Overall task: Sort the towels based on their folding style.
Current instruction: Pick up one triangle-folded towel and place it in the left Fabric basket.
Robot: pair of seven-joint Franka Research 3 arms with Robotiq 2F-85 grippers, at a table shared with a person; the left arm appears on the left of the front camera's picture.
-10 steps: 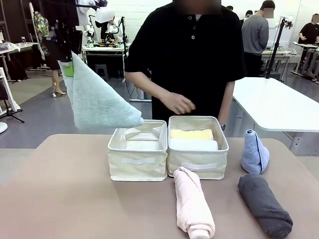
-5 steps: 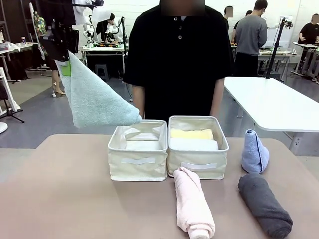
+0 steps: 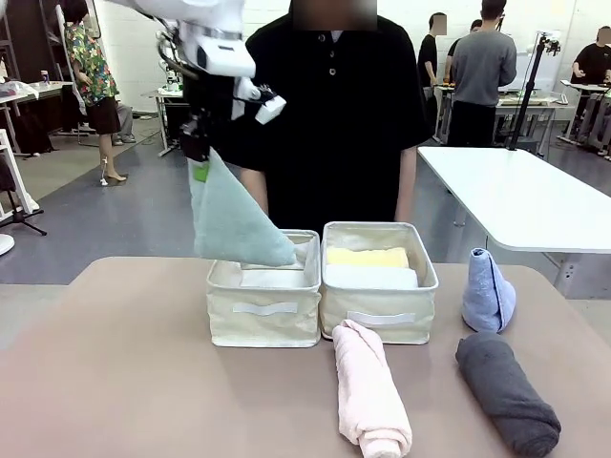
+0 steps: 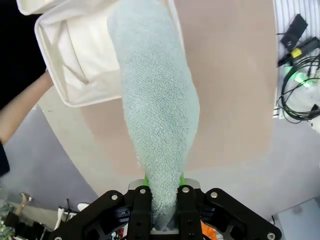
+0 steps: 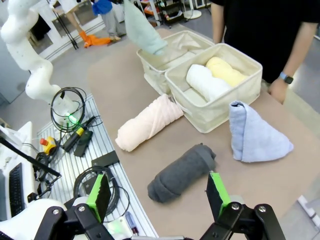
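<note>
- Terry cloth in a pale grey-green hangs from the left end effector (image 3: pixel 199 164); this pale grey-green towel (image 3: pixel 234 224) is folded as a cone, narrow at the top and wide at the bottom
- The left end effector's two fingers are closed tight on the narrow top of the cone, and green pads show on either side of the cloth in the left wrist view
- The towel's wide lower end hangs over the opening of the left bin (image 3: pixel 263 310), about level with its rim; I cannot tell whether cloth and bin touch
- The left bin and the right bin (image 3: pixel 377 322) are cream fabric and stand side by side, touching, in the middle of the brown table (image 3: pixel 124 363)
- In the right bin lie two rolled towels side by side: the yellow towel (image 3: pixel 367 257) at the far side, the white towel (image 3: pixel 372 277) nearer the robot
- The pink towel (image 3: pixel 368 391), a rolled log, lies on the table just in front of the right bin, one end close to its front wall
- The dark grey towel (image 3: pixel 506 391), also rolled, lies to the right of the pink one, apart from it
- The light blue towel (image 3: pixel 488 291), cone-folded, stands upright on the table just right of the right bin
- The right end effector (image 5: pixel 158 182) is spread wide and holds nothing; it hangs above the near right part of the table, with the dark grey towel below it
- A person (image 3: pixel 334 124) in a black shirt stands at the far side of the table, behind the bins
</note>
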